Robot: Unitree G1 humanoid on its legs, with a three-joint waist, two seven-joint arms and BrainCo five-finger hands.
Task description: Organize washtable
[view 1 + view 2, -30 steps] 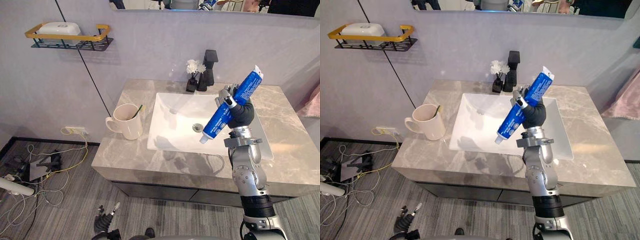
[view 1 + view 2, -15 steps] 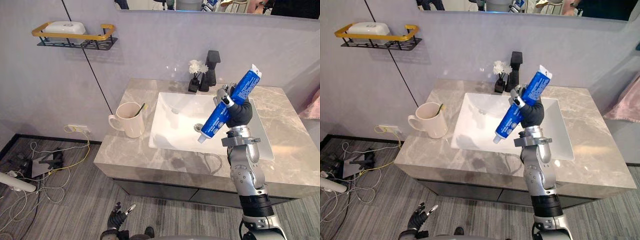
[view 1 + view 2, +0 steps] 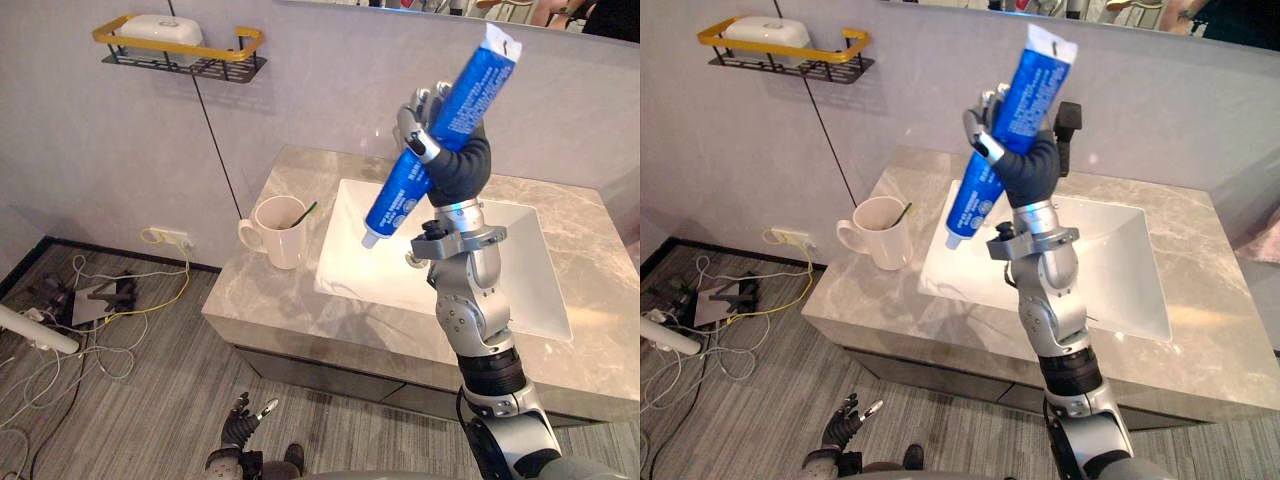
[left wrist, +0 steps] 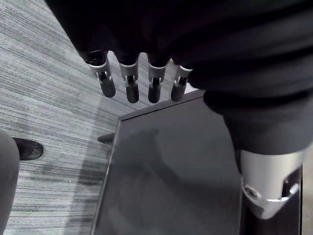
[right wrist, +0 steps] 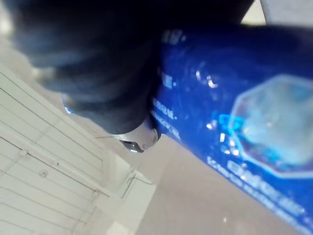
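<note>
Toothpaste tube [image 3: 476,80], blue, cap down, in R robot hand [image 3: 452,165]; L robot hand [image 4: 130,82] slack.

One blue toothpaste tube [image 3: 480,80], one cream mug [image 3: 282,238] holding one toothbrush [image 3: 305,210], one white sink [image 3: 530,262], one wall shelf [image 3: 170,46] carrying one white box [image 3: 160,27].
</note>
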